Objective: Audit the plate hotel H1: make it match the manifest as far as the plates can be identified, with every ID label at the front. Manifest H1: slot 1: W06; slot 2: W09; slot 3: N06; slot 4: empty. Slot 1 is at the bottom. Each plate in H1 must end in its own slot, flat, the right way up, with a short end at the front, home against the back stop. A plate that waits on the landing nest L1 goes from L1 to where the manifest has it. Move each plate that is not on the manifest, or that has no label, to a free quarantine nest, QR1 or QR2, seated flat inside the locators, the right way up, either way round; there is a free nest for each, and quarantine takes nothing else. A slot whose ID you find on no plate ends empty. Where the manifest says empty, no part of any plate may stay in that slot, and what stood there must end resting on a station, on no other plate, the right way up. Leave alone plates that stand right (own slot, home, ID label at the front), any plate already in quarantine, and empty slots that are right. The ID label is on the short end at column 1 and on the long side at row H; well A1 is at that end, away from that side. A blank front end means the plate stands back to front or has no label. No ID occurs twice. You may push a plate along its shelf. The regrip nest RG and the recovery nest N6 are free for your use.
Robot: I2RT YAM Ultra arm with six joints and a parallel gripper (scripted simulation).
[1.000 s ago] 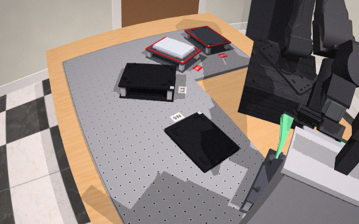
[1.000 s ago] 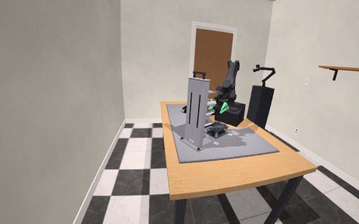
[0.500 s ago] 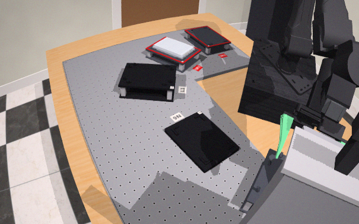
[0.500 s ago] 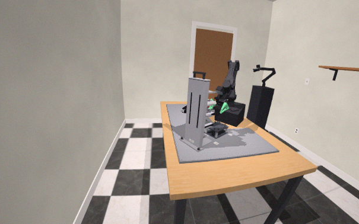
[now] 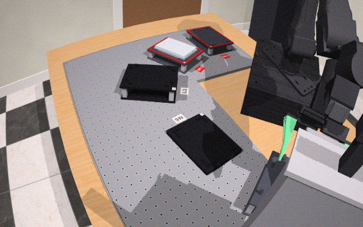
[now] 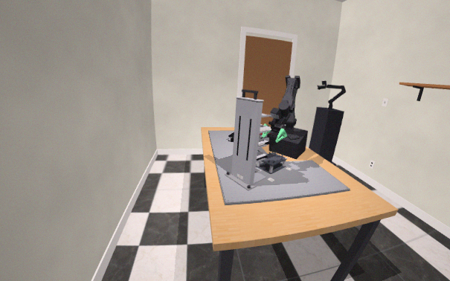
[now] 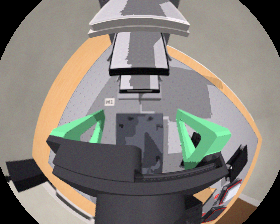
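The plate hotel H1 (image 6: 246, 141) is a tall grey tower on the grey mat. In the top view only its top (image 5: 333, 163) shows, at the lower right. My gripper (image 5: 314, 150) is open and empty, its green fingers spread wide just in front of the hotel's upper part. It also shows in the exterior view (image 6: 272, 131). In the wrist view the open fingers face the hotel front (image 7: 139, 50), with grey shelves or plates stacked ahead; I can read no labels. A white plate (image 5: 174, 49) sits on a red-edged quarantine nest.
The second red-edged quarantine nest (image 5: 210, 36) is bare. The black landing nest L1 (image 5: 149, 78) and the flat black nest N6 (image 5: 204, 142) hold no plate. A dark nest (image 6: 272, 161) stands below the gripper by the hotel. The arm's black base block (image 5: 276, 87) is close.
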